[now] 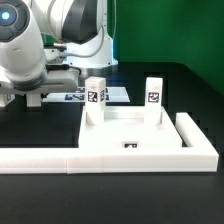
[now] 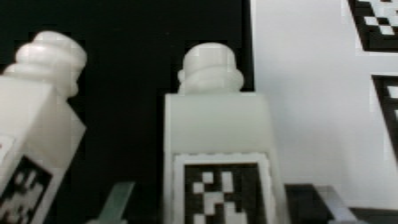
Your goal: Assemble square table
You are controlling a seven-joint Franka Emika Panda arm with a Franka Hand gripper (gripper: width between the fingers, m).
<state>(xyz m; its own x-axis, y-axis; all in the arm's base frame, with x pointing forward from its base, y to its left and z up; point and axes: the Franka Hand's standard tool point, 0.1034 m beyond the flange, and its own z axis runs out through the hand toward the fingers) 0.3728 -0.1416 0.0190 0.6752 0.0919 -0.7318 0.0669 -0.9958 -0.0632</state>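
Wrist view: tool point(image 2: 217, 203) closed on a leg. Its two grey fingers point(image 2: 118, 200) stood either side of the leg point(image 2: 217, 140). The leg lay flat on the black worktop point(image 2: 128, 60), tag face up, and its lower end ran out of frame between the fingers. Its rounded threaded tip pointed away from the tool. A second leg point(image 2: 39, 110) lay just beside the first, outside the fingers, roughly parallel and a little tilted, with its threaded tip pointing the same way. The two were apart, with black worktop showing between them. The marker board point(image 2: 320, 60) lay on the other side of the centred leg, close to it but not touching, with parts of its printed tags in frame. Exterior view: arm point(image 1: 40, 50) bent low over the worktop at the exterior view's left. Its body hid both lying legs. The tabletop point(image 1: 120, 130) sat well apart from the tool, toward the exterior view's right, tucked into the corner of the bar point(image 1: 40, 158). Two upright legs point(image 1: 95, 98) point(image 1: 153, 97) stood at the tabletop's far edge, one near each far corner, tags facing the camera. Whether they were seated in the corner holes could not be told.
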